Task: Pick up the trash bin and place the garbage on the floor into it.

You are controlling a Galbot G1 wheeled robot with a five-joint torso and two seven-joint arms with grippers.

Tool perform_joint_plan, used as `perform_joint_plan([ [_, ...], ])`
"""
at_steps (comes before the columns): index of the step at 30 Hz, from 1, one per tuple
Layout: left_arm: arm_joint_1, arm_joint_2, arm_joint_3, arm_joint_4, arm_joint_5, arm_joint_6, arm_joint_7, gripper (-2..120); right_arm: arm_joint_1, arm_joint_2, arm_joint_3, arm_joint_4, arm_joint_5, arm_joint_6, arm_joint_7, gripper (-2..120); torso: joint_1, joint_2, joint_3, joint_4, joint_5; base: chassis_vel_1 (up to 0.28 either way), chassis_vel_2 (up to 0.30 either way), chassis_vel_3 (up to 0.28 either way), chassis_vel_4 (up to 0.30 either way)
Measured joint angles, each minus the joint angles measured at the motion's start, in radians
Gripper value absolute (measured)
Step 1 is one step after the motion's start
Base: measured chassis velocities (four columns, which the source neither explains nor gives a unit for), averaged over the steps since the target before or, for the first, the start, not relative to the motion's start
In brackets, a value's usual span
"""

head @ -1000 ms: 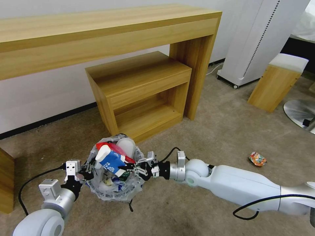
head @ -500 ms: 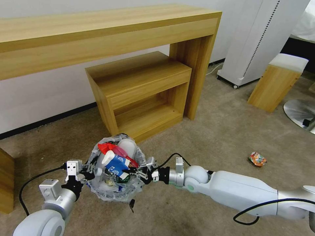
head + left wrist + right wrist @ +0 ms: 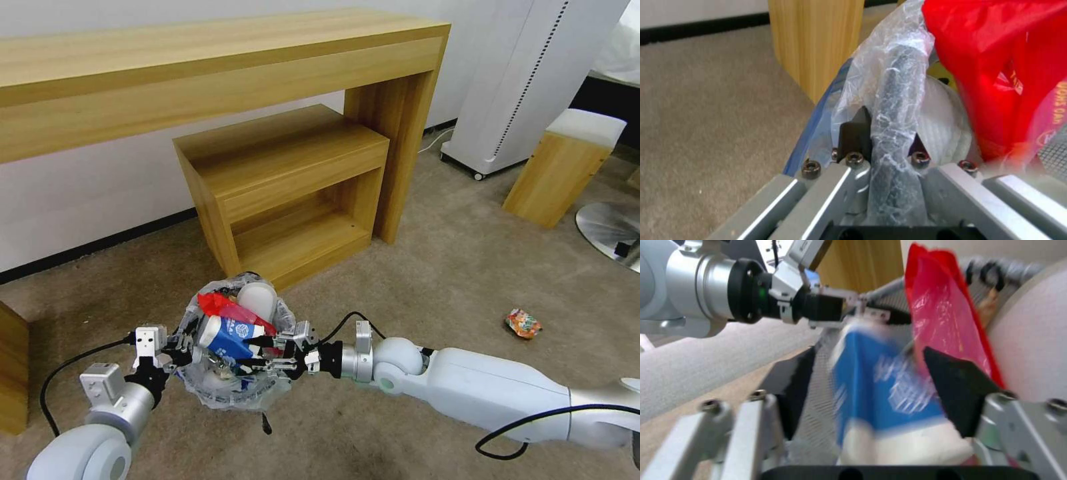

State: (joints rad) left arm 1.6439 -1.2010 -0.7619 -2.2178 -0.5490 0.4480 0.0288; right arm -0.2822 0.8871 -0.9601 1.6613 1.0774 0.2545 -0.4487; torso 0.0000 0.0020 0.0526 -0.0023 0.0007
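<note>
The bin [image 3: 233, 390] is hanging just above the carpet [image 3: 433, 267], in front of the low wooden shelf [image 3: 287, 193], and it is brimming: a blue-white carton [image 3: 230, 335] is lying across the top, a red wrapper [image 3: 223, 305] is sticking up behind it, and a white slipper [image 3: 257, 297] is leaning at the back. The left gripper [image 3: 179, 350] is carrying the bin by its rim; in the left wrist view its fingers [image 3: 856, 136] are pinching the bag-covered rim [image 3: 893, 110] from both sides, closed down tight on it. The right gripper [image 3: 267, 353] is reaching in from the other side, and its jaws are standing spread apart with the carton [image 3: 880, 386] between them; in the right wrist view the carton looks loose rather than clamped (it is blurred, so I cannot tell whether a pad is touching it).

Judging by the load, most of the job is looking done: the bin is picked up and several pieces are already inside. What is remaining is at least one piece, a small orange-and-green wrapper [image 3: 523, 323] lying on the carpet well to the right, far from both grippers. The carton also seems to be perching high and may need settling.
</note>
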Motion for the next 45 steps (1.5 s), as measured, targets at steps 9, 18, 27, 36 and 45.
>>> perform_joint_plan([
  [9, 0.019, 0.053, 0.008, 0.011, -0.075, 0.058, -0.025, 3, -0.015, -0.025, 0.032, 0.02, -0.001, 0.004, 0.008, 99, 0.0, 0.0, 0.0, -0.0001, 0.0, 0.0, 0.0, 0.0, 0.0],
  [18, 0.049, 0.12, 0.014, 0.023, -0.143, 0.093, -0.049, 3, -0.078, -0.042, 0.117, 0.039, -0.005, 0.009, 0.014, 100, 0.0, 0.0, 0.0, -0.0001, 0.0001, 0.0, 0.0, 0.0, 0.0],
  [27, 0.002, 0.231, 0.012, 0.046, -0.301, 0.152, -0.114, 3, -0.203, -0.101, 0.349, 0.088, -0.004, 0.002, 0.07, 100, 0.0, 0.0, 0.0, -0.0001, 0.0002, 0.0, 0.0, 0.0, 0.0],
  [36, -0.02, 0.247, 0.026, 0.047, -0.312, 0.151, -0.112, 3, -0.408, -0.194, 0.684, 0.137, -0.061, -0.004, 0.295, 100, 0.0, 0.0, 0.0, -0.0001, 0.0003, 0.0, 0.0, 0.0, 0.0],
  [45, -0.02, 0.233, 0.024, 0.027, -0.298, 0.138, -0.093, 3, -0.69, -0.28, 1.044, 0.156, -0.111, -0.028, 0.459, 100, 0.0, 0.0, 0.0, -0.0002, 0.0005, 0.0, 0.0, 0.0, 0.0],
])
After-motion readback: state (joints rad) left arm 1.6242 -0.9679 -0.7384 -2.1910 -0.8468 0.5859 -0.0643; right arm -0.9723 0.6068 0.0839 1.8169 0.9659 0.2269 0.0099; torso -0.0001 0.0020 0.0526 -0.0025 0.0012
